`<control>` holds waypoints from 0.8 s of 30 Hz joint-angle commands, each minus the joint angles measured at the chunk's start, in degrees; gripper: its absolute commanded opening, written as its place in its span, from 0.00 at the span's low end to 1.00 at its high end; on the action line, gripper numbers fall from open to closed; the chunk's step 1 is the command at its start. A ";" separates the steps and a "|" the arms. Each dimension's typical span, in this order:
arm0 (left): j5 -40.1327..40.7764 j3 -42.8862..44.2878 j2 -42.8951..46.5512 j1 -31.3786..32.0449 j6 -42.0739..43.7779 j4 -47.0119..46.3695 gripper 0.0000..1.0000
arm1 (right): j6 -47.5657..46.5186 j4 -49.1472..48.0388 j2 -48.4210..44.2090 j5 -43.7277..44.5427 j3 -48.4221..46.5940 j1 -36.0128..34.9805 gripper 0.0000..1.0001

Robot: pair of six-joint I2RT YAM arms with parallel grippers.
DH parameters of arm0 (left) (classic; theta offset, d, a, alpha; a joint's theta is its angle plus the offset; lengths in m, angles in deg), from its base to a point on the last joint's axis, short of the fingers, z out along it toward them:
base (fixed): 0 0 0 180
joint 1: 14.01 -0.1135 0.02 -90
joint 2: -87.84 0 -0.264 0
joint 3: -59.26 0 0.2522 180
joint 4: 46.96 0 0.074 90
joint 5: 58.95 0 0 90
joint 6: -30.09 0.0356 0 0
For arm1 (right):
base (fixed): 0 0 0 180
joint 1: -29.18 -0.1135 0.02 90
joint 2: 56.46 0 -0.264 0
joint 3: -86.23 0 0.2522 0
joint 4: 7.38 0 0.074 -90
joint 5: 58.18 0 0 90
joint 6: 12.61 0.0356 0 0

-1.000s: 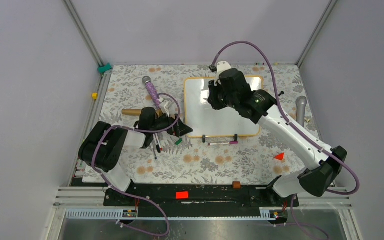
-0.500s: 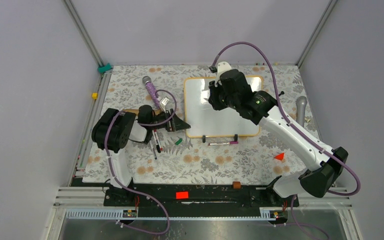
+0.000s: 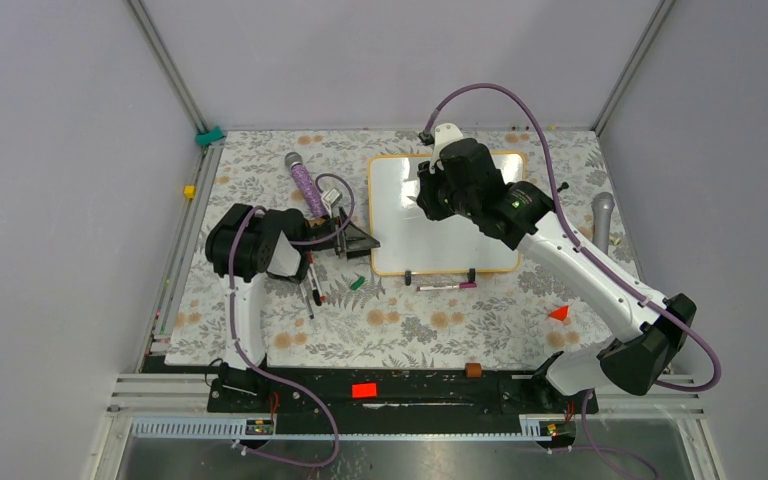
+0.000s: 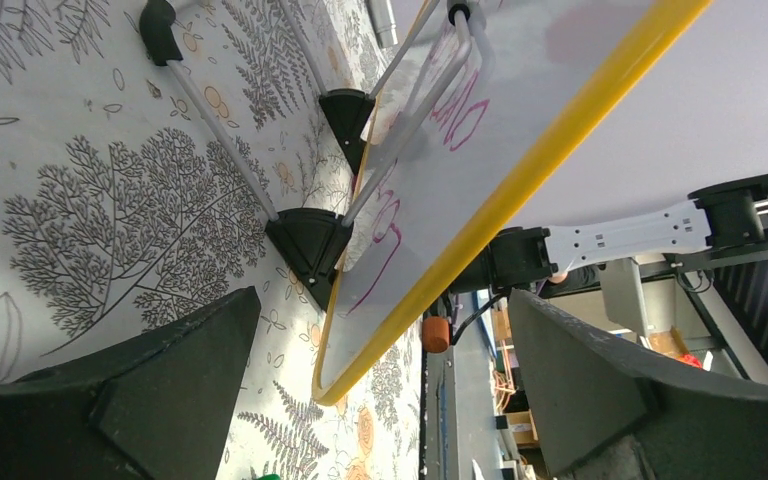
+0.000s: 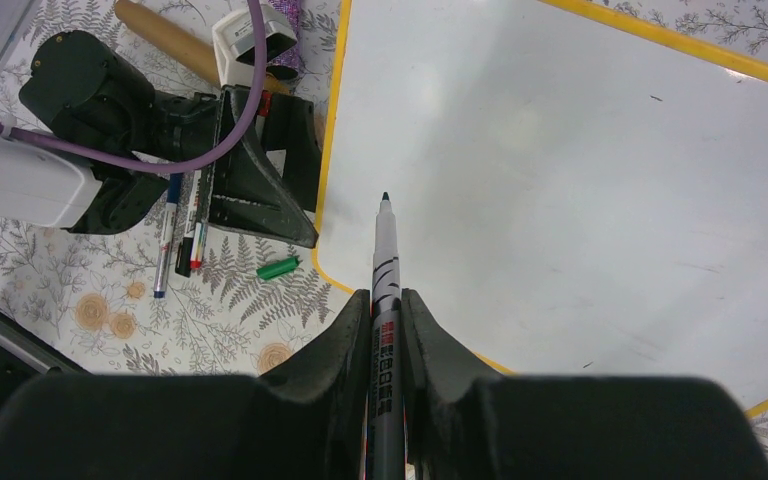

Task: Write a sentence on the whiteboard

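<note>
We clamp the green-tipped marker [image 5: 385,240] in our right gripper [image 5: 386,300] over the blank whiteboard [image 5: 580,150] at twelve o'clock. Our left gripper [image 4: 380,300] gapes at its nine. Hard pressing could skid the unheld whiteboard.

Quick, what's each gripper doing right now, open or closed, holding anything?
Left gripper: open, gripping nothing.
Right gripper: closed on a slim white marker pen with a dark green tip.
</note>
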 commanded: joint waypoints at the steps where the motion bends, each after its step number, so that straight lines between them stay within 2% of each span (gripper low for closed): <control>1: -2.20 1.74 -3.23 -1.10 -3.08 -3.19 0.99 | -0.48 -1.88 -1.62 -0.05 -0.27 -0.29 0.00; 18: -1.63 -0.31 0.00 -1.23 -4.08 -3.19 0.99 | 0.75 -1.85 -2.63 -0.88 0.17 -0.22 0.00; 24: -2.52 3.36 -6.59 -1.27 -9.63 -3.19 0.99 | 1.28 -1.88 -2.85 -1.79 0.46 -0.26 0.00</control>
